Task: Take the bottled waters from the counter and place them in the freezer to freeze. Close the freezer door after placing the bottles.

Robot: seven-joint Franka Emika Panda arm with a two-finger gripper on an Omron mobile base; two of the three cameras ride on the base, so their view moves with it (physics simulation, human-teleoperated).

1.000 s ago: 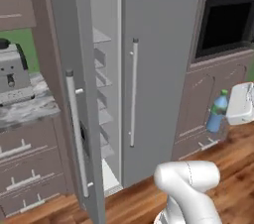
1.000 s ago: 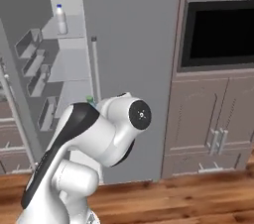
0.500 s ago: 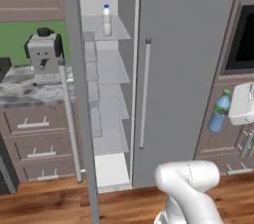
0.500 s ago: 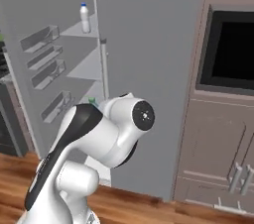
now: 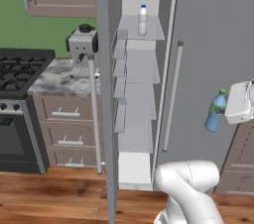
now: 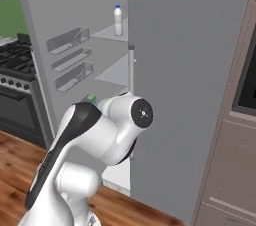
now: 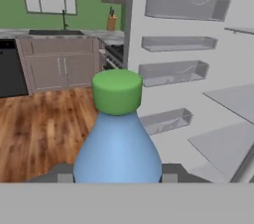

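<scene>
- My hand (image 5: 233,111) is clamped on the teal bottle (image 5: 215,111), held upright out to my right, in front of the plain right-hand door (image 5: 213,44).
- The white bottle (image 5: 143,20) stands on the freezer's top shelf (image 5: 151,28) — freezer door (image 5: 102,69) open.

The arm (image 6: 100,135) is built of smooth, glossy white rounded shells, thick and tubular, with bulbous elbow housings. A dark charcoal panel (image 6: 62,150) runs lengthwise along one link, curving from the shoulder housing down towards the base. One joint ends in a flat round black cap (image 6: 141,114) with small white marks at its centre, ringed by the white shell. The hand housing (image 5: 240,101) is a pale, boxy white block with softly rounded corners.
</scene>
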